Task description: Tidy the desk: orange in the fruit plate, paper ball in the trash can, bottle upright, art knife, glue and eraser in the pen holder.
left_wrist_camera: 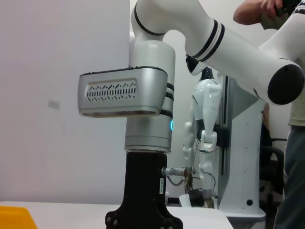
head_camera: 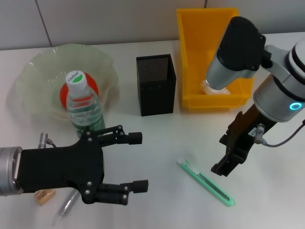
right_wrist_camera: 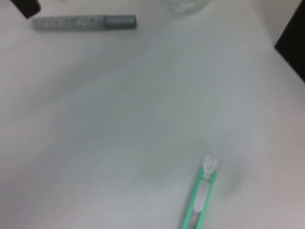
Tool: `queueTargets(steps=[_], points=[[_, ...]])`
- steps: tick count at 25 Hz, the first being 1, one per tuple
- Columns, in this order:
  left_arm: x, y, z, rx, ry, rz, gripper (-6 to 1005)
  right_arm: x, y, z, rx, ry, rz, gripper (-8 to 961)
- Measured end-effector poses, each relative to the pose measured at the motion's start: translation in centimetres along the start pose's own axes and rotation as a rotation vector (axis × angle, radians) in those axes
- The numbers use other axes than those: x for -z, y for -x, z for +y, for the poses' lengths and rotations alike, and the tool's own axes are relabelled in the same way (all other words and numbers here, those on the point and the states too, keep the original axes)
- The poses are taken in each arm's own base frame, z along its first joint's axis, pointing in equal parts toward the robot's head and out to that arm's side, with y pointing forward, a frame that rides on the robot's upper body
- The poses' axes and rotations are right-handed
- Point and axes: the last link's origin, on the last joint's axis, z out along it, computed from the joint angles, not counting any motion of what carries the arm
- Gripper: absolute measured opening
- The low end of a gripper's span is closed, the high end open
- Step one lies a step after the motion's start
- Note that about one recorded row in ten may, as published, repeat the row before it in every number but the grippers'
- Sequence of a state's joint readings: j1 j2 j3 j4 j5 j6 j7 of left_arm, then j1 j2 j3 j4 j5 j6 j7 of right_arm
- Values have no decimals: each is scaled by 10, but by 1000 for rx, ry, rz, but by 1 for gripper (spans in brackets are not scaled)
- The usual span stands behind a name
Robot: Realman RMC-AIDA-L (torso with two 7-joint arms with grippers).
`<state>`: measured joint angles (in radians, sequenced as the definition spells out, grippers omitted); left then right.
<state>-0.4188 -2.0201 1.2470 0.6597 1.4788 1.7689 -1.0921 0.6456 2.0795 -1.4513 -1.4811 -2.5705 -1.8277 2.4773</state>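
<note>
The orange (head_camera: 71,91) lies in the green glass fruit plate (head_camera: 35,76), partly hidden by the upright clear bottle (head_camera: 85,107) just in front of it. My left gripper (head_camera: 136,162) hovers open near the bottle's base, with nothing between its fingers. Under that arm lie a tan eraser (head_camera: 44,196) and a grey glue stick (head_camera: 66,206) (right_wrist_camera: 83,22). The green art knife (head_camera: 206,182) (right_wrist_camera: 202,195) lies flat on the table. My right gripper (head_camera: 222,155) hangs open and empty just right of the knife. A paper ball (head_camera: 214,88) rests in the yellow trash can (head_camera: 190,57). The black mesh pen holder (head_camera: 156,85) stands in the middle.
The white table runs to a wall behind the plate and bin. In the left wrist view my right arm (left_wrist_camera: 143,119) fills the middle, with a corner of the yellow bin (left_wrist_camera: 14,217) low down and a person and another robot beyond.
</note>
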Motion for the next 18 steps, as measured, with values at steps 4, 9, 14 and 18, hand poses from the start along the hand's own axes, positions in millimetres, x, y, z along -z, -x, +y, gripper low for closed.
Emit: queueTargets(steps=[4,9,14,18], points=[[0,-1,2,1,9,6,865,1,6,3,-2,4,24,781],[0,0,4,0,15,13,865,-5,10,5,-25,23,45,780],[0,0,7,-12,17,22,865,-11,14,3,-37,27,47,780],[-1,0,8,-19,21,25,865,-18,22,3,-17,24,77,778]])
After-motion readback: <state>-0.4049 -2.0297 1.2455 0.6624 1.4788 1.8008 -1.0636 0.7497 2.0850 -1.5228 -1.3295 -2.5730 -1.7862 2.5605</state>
